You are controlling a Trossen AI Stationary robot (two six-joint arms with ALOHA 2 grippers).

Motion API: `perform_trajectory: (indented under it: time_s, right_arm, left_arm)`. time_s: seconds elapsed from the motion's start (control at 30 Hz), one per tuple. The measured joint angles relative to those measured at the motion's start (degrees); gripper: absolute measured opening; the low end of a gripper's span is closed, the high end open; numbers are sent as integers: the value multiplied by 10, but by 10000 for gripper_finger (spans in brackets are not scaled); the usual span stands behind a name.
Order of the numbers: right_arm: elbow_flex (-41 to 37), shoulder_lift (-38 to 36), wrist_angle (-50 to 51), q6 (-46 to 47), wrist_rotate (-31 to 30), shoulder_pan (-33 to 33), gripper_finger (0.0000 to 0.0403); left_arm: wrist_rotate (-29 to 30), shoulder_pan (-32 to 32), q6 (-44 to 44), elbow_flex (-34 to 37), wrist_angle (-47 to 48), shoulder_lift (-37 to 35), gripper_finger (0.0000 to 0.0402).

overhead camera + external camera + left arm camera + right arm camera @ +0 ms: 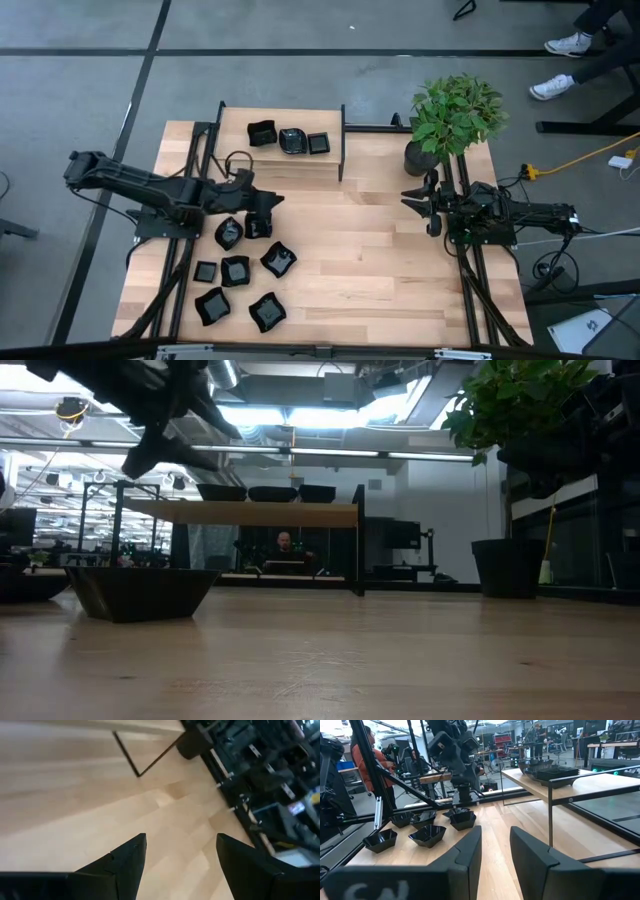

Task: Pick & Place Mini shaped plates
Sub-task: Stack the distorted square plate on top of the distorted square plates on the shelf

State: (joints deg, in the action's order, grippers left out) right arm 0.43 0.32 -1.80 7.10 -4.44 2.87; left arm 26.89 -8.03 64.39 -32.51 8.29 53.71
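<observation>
Count, high view: ten mini shaped plates in all. Three sit in a row on the raised shelf (282,135) at the table's (370,260) far edge: shelf plates (290,140). Seven lie on the table in front of the shelf's left half, in a loose cluster: table plates (238,270). One potted plant (452,118) stands off the shelf's right end.

Left gripper (262,205) hangs just in front of the shelf, over the cluster's near-shelf edge. Its jaws are spread wide and hold nothing; in the left wrist view only bare table shows between the two fingers (127,860). The closest plate (258,226) lies directly beneath and slightly forward of the jaws, apart from them.

Right gripper (418,197) waits well to the right of the shelf, beside the plant pot, jaws partly parted and empty. All plates are well apart from it.

Orientation: all plates rest flat, rims up. Cluster plates are turned at mixed angles, several corner-on to the shelf; no clear long axis can be made out.
</observation>
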Motion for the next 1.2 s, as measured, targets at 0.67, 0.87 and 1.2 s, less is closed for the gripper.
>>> perform_trajectory:
  time_s: [0.67, 0.87, 1.2]
  right_arm:
    - [0, 0, 0, 2, 0, 0, 103]
    - [0, 0, 0, 1, 0, 0, 103]
    - [0, 0, 0, 1, 0, 0, 103]
  left_arm:
    - [-21, -6, 142, -75, 154, 50, 233]
    - [-6, -6, 129, -204, 344, 126, 233]
    - [-91, -6, 175, -312, 476, 239, 233]
